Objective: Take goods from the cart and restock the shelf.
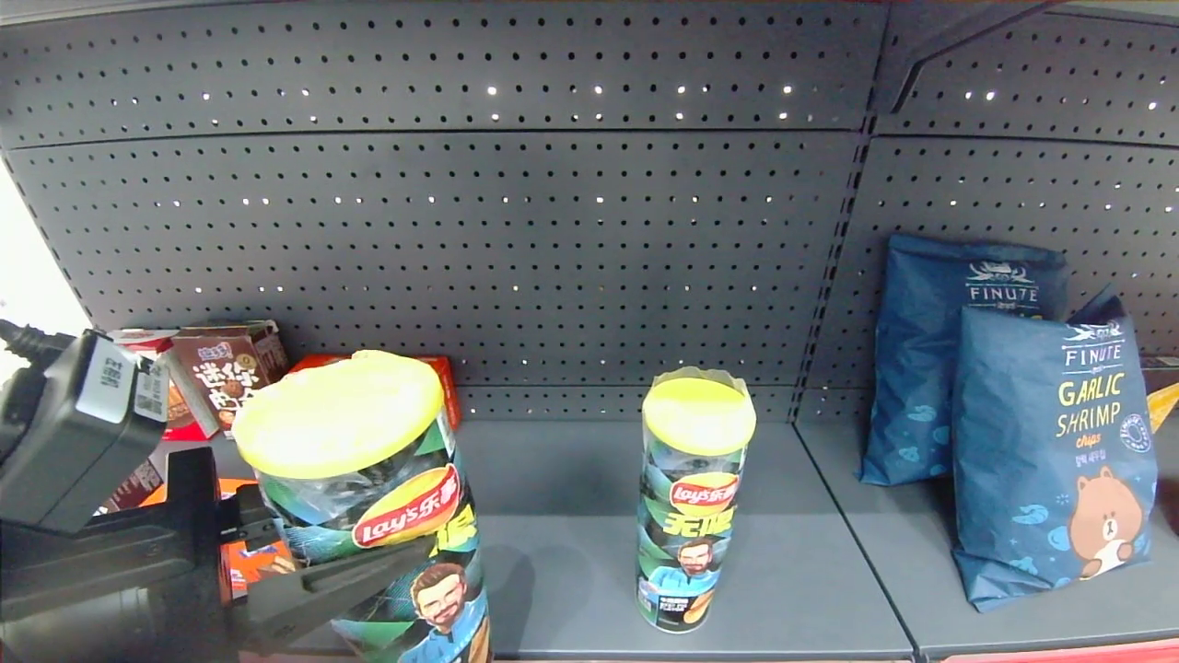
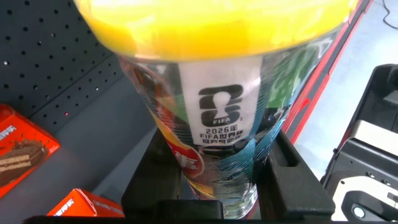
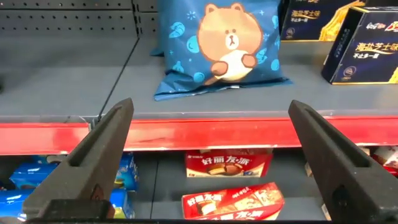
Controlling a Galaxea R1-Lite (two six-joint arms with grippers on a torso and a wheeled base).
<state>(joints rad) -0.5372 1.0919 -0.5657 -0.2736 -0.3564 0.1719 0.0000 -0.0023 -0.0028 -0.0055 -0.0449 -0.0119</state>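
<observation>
Held chip can: upright, clamped around the middle of its body in the jaws of the left gripper. It sits left of the standing can and nearer the front edge of the shelf.

Right gripper: jaws spread wide, nothing between them, facing the blue bag that stands right of the standing can.

Handling (judgement): light, with a thin tube wall that probably dents under hard squeeze. The glossy wrap is likely slippery, and the tall shape is tippy. Best grip is mid-to-lower body, never the yellow lid.
</observation>
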